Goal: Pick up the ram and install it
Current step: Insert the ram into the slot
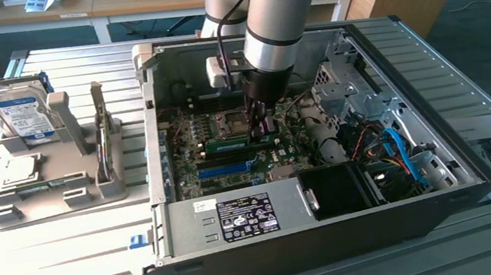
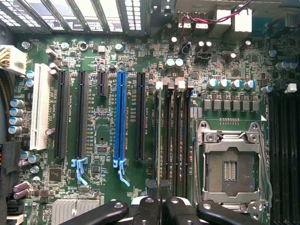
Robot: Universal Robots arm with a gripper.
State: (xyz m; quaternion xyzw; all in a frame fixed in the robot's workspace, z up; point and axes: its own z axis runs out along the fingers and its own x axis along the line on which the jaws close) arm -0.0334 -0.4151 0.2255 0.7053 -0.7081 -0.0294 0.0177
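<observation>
Jaws nearly together, clamped on the ram [image 1: 230, 140], a thin green stick. The gripper [image 1: 263, 130] stands straight down inside the open computer case [image 1: 472, 177]. Clock readings are taken on the exterior view, with twelve at the far edge.

- Ram runs out from the fingers toward nine o'clock, lengthwise along the memory slots [image 2: 177, 140] on the motherboard [image 1: 184, 127]. It is at the slots or just above them. Cannot tell whether its lower edge has entered one.
- CPU socket [image 1: 229, 120] sits just beside the ram, at ten o'clock of the gripper. Blue slot [image 1: 226, 169] lies at seven o'clock, near but apart.
- Hard drive [image 1: 20, 111] stands upright in the grey stand [image 1: 66, 192], well apart at nine o'clock of the case.

Risks, as I judge them:
- The grip looks to be toward one end of the stick. A push from there could seat that end and leave the far end riding high and tilted.
- If the stick is off the slot line or its notch does not match, downward force would bend the motherboard or chip the contacts.
- The hold is on a thin edge, so the stick may slip or rock between the fingers under load.
- Neighbouring slots and the socket sit close, so a sideways drift could put the stick in the wrong slot.
</observation>
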